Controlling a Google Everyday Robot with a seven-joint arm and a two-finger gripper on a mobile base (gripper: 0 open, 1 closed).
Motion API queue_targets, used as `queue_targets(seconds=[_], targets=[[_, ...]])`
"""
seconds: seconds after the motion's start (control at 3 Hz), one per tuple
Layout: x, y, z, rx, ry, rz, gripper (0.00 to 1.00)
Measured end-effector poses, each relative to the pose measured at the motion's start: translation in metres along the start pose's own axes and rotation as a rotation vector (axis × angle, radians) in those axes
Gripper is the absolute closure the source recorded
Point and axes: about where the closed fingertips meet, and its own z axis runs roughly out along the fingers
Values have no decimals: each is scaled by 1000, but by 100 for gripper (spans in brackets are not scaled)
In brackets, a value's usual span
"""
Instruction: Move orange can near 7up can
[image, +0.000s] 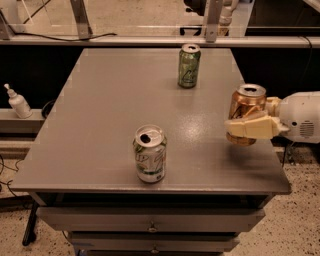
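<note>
The orange can (246, 102) is copper-orange with a silver top and is held upright above the right side of the grey table (110, 110). My gripper (248, 126) reaches in from the right and is shut on the orange can, its pale fingers (250, 129) wrapped across the can's lower front. The 7up can (149, 154) is white-silver with green lettering and stands upright near the table's front edge, left of the orange can and well apart from it.
An all-green can (189, 65) stands upright at the back of the table. A white pump bottle (19, 102) sits on a ledge to the left. Drawers (150, 220) lie under the tabletop. The table's right edge is just under my gripper.
</note>
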Motion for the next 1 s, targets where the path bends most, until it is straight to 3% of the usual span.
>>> queue_targets(seconds=[0.67,1.0], targets=[[30,48,2,-146,-99,-33,100],[36,74,18,-233,-145,-57,100]])
